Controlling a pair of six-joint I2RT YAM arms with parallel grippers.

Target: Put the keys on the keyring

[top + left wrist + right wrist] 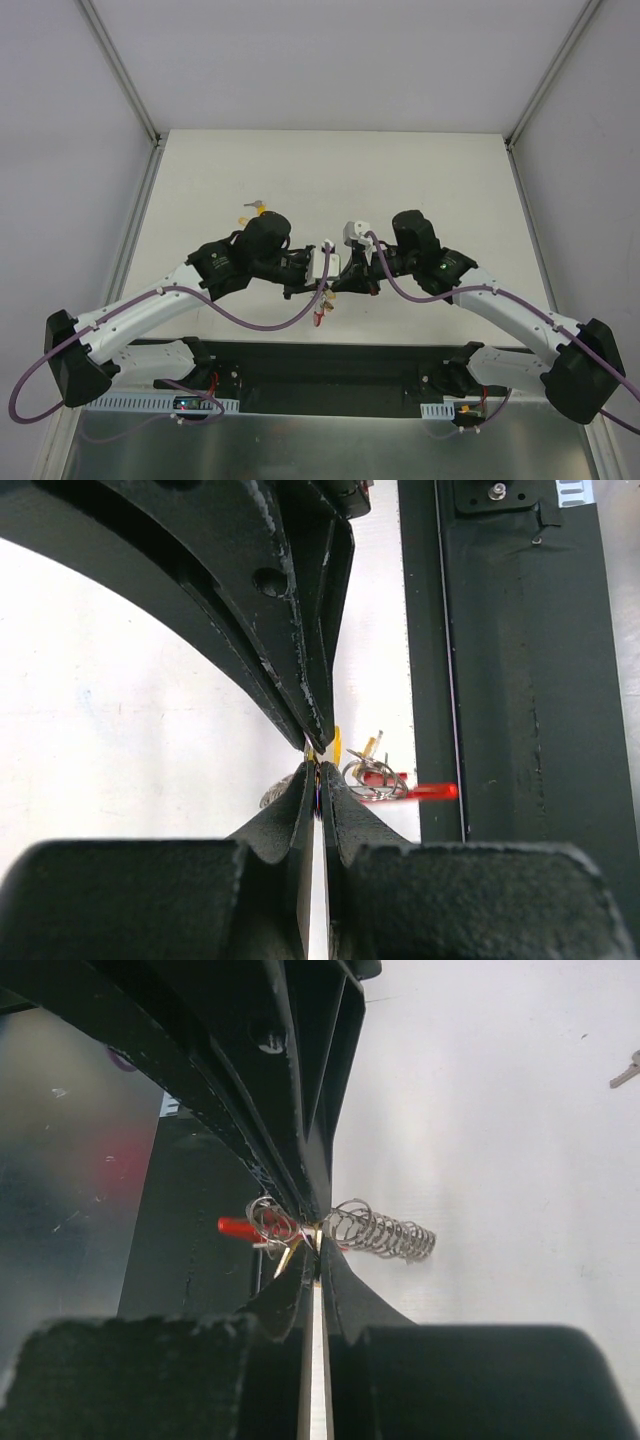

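Keyring work is under way but not finished, as far as these views show. The keyring's red clip and its grey coiled strap sit at the near middle of the table, exactly where the two grippers meet tip to tip.

The right gripper has its jaws pressed almost together. It seems to be pinching the wire loops where the clip joins the coil. The left gripper is equally closed, with only a sliver between its fingers. A bit of yellow at its tips looks like the head of a yellow-headed key being offered to the ring. Whether that key is already threaded on I cannot tell, because the fingers hide the joint. A small brass-coloured tip shows among the loops, so one key may already hang there.

Loose keys lie farther back on the left, well apart from the ring and still to be fetched. So most of the job looks to be ahead.
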